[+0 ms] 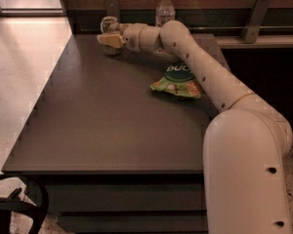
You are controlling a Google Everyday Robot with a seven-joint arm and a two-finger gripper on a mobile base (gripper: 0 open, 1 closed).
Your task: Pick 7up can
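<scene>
At the far left corner of the dark table: one 7up can, upright, close to the back edge, so your arm must stretch nearly full length to meet it. Gripper: level with the can's lower half, its yellowish tip crossing the can's front; whether it has closed on the can or merely brackets it, you cannot tell. Clear bottle, white cap: upright, right of the can and apart from it, behind the forearm. Green snack bag: flat at mid-table beside the arm, off the approach line. Judged step: securing the can before any lift.
</scene>
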